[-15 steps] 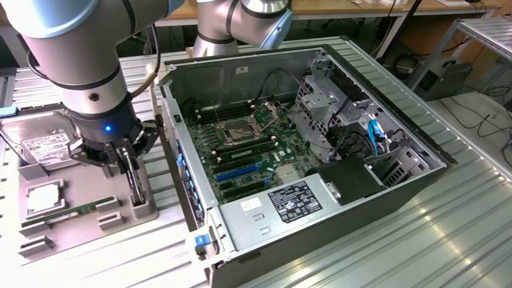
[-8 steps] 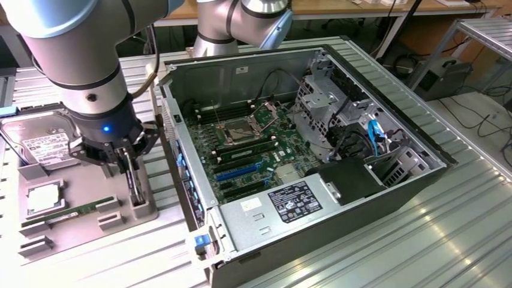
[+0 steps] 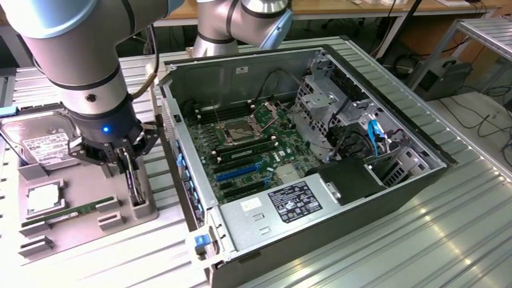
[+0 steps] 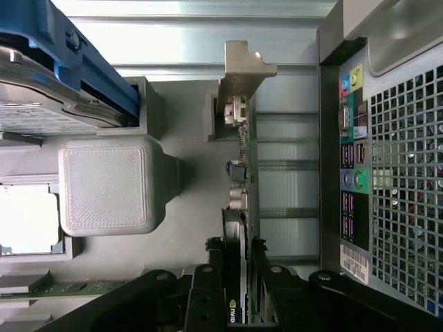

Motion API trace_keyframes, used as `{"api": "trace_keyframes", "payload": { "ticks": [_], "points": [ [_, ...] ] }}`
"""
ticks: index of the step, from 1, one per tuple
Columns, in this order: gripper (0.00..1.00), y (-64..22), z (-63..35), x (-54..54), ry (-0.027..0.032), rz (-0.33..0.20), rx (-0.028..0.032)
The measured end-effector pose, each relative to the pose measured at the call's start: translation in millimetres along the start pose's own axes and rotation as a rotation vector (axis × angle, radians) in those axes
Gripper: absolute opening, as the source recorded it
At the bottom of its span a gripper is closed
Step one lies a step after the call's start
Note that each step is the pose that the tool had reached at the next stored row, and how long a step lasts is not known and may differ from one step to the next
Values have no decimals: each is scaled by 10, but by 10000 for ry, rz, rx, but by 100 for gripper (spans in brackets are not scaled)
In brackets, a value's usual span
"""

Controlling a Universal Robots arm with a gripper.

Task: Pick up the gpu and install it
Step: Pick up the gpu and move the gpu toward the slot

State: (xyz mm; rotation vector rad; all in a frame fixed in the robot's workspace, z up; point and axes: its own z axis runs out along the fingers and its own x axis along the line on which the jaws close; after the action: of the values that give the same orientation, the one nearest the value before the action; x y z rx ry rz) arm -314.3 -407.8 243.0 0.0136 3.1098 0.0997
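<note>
Black fingers (image 4: 208,299) of the gripper (image 4: 237,311) clamp both faces of the gpu (image 4: 241,228), which stands on edge between the jaws in the grey tray (image 4: 187,117). The wrist view shows its silvery bracket (image 4: 242,66) beyond them. The exterior view shows the open computer case (image 3: 360,210) farther off.

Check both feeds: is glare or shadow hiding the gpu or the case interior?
Exterior view: glare streaks the metal table, the case interior is evenly lit, and the gpu is dark under the gripper. Wrist view: the table slats wash out white, yet the gpu's edge stands out against them.
</note>
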Motion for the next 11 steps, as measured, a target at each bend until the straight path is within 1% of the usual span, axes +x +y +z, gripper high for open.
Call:
{"api": "trace_keyframes", "payload": {
  "ticks": [6,11],
  "points": [
    [26,-3,-2,-1,2,-95,-5],
    [26,-1,-46,-2,34,-527,-16]
  ]
}}
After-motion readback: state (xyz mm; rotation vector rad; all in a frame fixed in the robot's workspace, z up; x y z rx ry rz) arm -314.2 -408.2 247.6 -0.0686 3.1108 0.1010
